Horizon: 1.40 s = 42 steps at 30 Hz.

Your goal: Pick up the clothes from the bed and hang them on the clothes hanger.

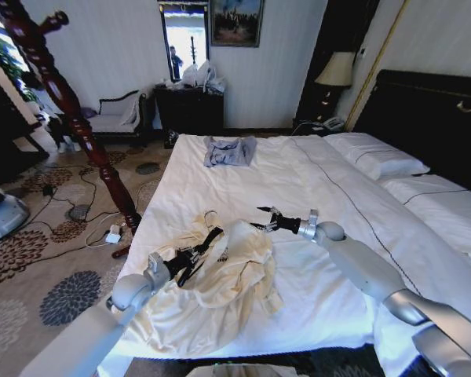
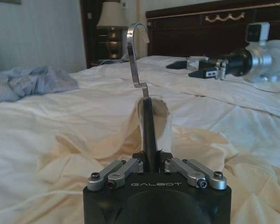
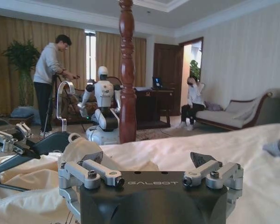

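Just beside left gripper (image 1: 208, 245): clothes (image 1: 220, 294), on bed (image 1: 314, 181).

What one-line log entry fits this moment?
left gripper: shut on hanger | right gripper: open above bed | clothes: on bed

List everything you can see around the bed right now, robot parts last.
Garment: one, cream, crumpled at the bed's near left corner.
Hanger: one, black with a metal hook, standing up out of the garment.
Shirt: one, grey-blue, at the far side of the bed.
Bed: one, white sheets, dark headboard on the right.
Pillows: two, white, by the headboard.
Coat stand: one, red-brown, on the carpet left of the bed.
Lamp: one, cream shade, beside the headboard.
Left end effector: shut on the hanger, over the garment.
Right end effector: open, over the sheet just right of the garment.
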Motion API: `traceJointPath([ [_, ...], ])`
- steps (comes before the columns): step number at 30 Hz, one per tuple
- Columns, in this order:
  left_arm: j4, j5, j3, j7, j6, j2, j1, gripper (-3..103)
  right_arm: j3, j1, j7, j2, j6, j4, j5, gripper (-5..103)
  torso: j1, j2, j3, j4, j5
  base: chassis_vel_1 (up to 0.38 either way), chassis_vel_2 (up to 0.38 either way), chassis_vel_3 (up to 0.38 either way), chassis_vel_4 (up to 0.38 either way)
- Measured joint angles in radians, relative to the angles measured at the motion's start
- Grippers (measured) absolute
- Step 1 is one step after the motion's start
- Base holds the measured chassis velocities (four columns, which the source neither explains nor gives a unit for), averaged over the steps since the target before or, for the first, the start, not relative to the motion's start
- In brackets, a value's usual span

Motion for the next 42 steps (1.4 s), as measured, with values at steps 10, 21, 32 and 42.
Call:
traceJointPath([
  [10, -0.028, -0.014, 0.005, 0.028, -0.014, 0.070, -0.036, 14, -0.035, 0.069, -0.149, 0.003, 0.018, -0.014, -0.184, 100, 0.000, 0.000, 0.000, -0.0004, 0.0001, 0.000, 0.000, 0.000, 0.000],
  [21, 0.009, 0.018, 0.034, 0.046, -0.030, 0.032, -0.047, 14, -0.103, 0.197, -0.059, 0.109, 0.073, -0.210, -0.355, 100, 0.000, 0.000, 0.000, 0.0002, 0.0001, 0.000, 0.000, 0.000, 0.000],
  [32, 0.019, 0.013, 0.069, 0.037, -0.032, 0.027, -0.090, 14, -0.151, 0.256, -0.295, 0.146, 0.078, -0.242, -0.399, 99, 0.000, 0.000, 0.000, -0.0002, 0.0001, 0.000, 0.000, 0.000, 0.000],
  [42, 0.017, 0.014, 0.071, 0.037, -0.035, 0.024, -0.092, 14, -0.180, 0.260, -0.245, 0.175, 0.097, -0.253, -0.384, 68, 0.000, 0.000, 0.000, -0.0002, 0.0002, 0.000, 0.000, 0.000, 0.000],
])
